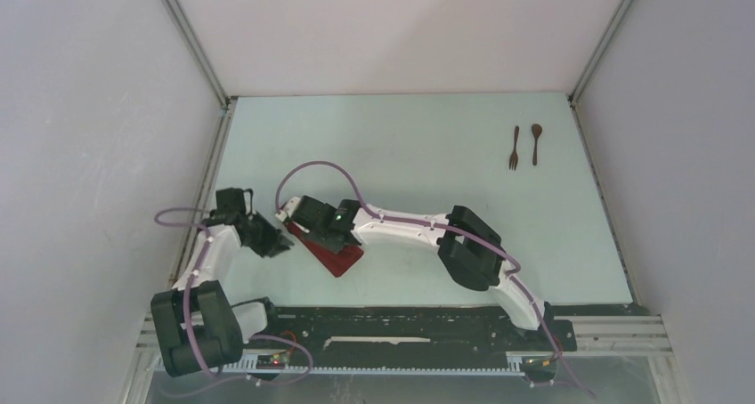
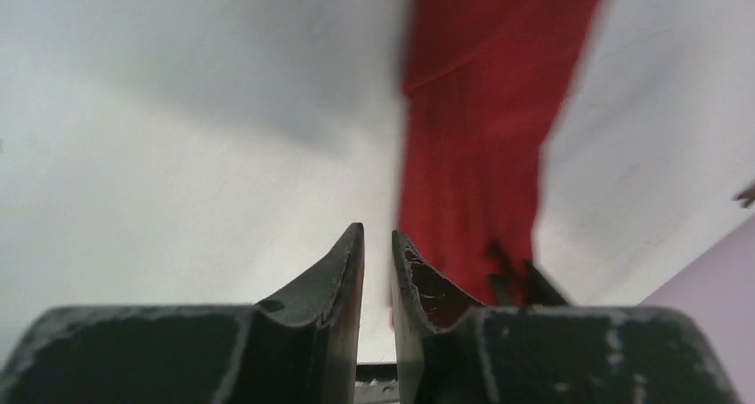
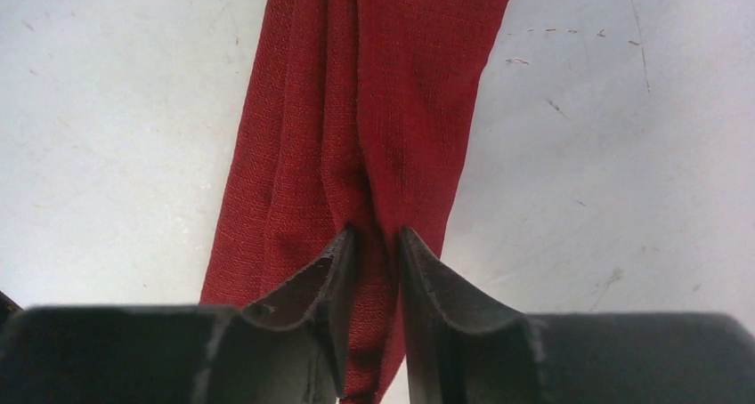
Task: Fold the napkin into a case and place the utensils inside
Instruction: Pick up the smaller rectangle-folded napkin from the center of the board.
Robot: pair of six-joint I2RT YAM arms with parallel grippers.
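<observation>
Overhead and wrist views of the folding stage. The napkin (image 1: 343, 260) is laid on the bench (image 1: 418, 155) as a narrow folded strip at the near left, its long axis running diagonally from far-left to near-right. Its far-left end is covered by the right gripper (image 1: 301, 232), which has been reached across from the right base.

In the right wrist view the strip (image 3: 392, 84) is seen to extend straight away from the right gripper (image 3: 374, 237), in line with it. A raised ridge of cloth is pinched between the narrowly parted fingers, so the napkin is judged to be grasped at its midline.

The left gripper (image 1: 278, 244) is placed just beside the strip's left end. In the left wrist view its fingers (image 2: 343, 270) are parted by a slim gap in which only bench is seen, so nothing is held; the napkin (image 2: 481, 155) lies to the right of the finger line.

The fork (image 1: 515, 148) and spoon (image 1: 537, 143) are set side by side at the far right, long axes near-to-far, well apart from the napkin and on the right arm's side.
</observation>
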